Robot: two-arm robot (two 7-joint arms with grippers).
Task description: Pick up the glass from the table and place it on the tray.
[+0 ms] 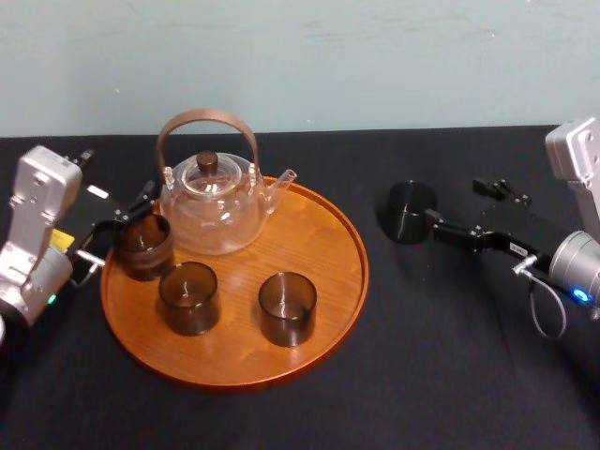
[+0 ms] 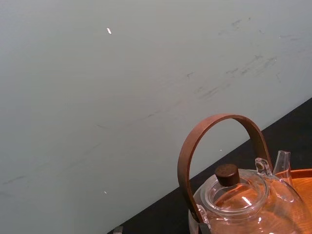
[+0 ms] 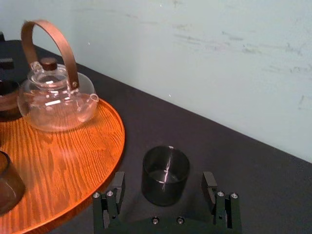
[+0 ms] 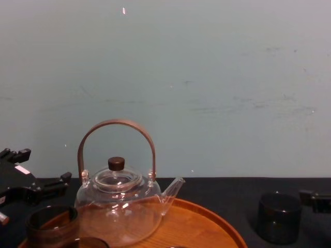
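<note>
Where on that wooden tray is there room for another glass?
The tray is bare on its right, between the teapot, the right front glass and the rim. Its left is crowded: teapot, the other two glasses, the left gripper at the rim. The right gripper is open beside the table glass.

Even soft light, glare on tray

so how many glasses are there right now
4 glasses. Three on the tray: one at its left edge by the teapot, two near its front. One on the table right of the tray, just in front of the open right claw.
</note>
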